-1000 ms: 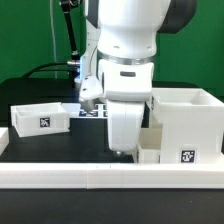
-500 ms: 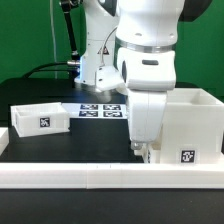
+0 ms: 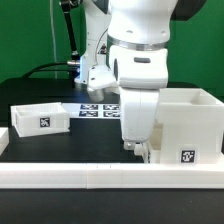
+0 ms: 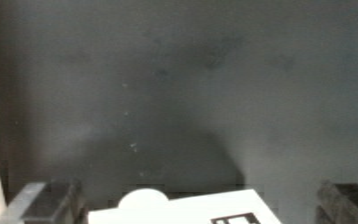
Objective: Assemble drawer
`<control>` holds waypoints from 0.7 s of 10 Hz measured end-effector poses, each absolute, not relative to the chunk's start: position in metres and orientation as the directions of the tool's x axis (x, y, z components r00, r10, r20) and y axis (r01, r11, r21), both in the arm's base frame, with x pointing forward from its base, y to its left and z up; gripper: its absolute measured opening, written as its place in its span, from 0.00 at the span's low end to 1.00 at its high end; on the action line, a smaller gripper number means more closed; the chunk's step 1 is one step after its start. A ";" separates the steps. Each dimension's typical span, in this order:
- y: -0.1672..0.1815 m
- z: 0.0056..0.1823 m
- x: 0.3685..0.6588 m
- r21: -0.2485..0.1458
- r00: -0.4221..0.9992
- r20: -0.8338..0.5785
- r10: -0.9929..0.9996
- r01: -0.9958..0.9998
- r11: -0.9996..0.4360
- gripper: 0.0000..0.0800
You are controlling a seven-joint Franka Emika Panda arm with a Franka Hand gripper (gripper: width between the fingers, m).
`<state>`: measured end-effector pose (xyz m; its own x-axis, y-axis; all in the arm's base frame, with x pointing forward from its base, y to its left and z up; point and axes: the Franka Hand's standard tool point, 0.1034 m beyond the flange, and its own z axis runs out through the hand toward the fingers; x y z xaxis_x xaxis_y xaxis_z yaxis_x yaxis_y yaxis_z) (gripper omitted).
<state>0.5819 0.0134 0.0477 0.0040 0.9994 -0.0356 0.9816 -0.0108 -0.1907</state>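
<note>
1. Nearest in the exterior view: a long low white rail [image 3: 60, 178] along the front edge of the black table [image 3: 30, 150]. No part of this step, so leave untouched.
2. Just behind: the gripper [image 3: 140, 147], low beside the housing [image 3: 188, 120]. In the wrist view, fingers [image 4: 39, 200] spread wide, clasping nothing. Between them, a white tray [image 4: 176, 208], seemingly touching neither.
3. Judged step: pushing that tray further into the housing with open fingers. Push straight, keep the tray in line with the housing, and don't close the fingers. Avoid jamming it against the housing just beside.
4. Farther, on the exterior view's left: the other tray [image 3: 38, 116], open top upward, well apart from the arm.
5. Farthest: the marker board [image 3: 98, 109], flat on the table behind the arm.
6. No brand or readable writing anywhere. Only black-and-white square tags: one on the housing front [image 3: 186, 156], one on the other tray, one half-seen on the tray in the wrist view.
</note>
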 end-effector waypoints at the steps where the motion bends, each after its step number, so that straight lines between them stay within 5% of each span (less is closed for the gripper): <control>1: 0.013 0.048 0.582 -0.191 0.005 -0.036 0.999 0.982 -0.012 0.81; 7: 0.024 0.028 0.563 -0.238 0.062 -0.055 0.997 0.968 -0.074 0.81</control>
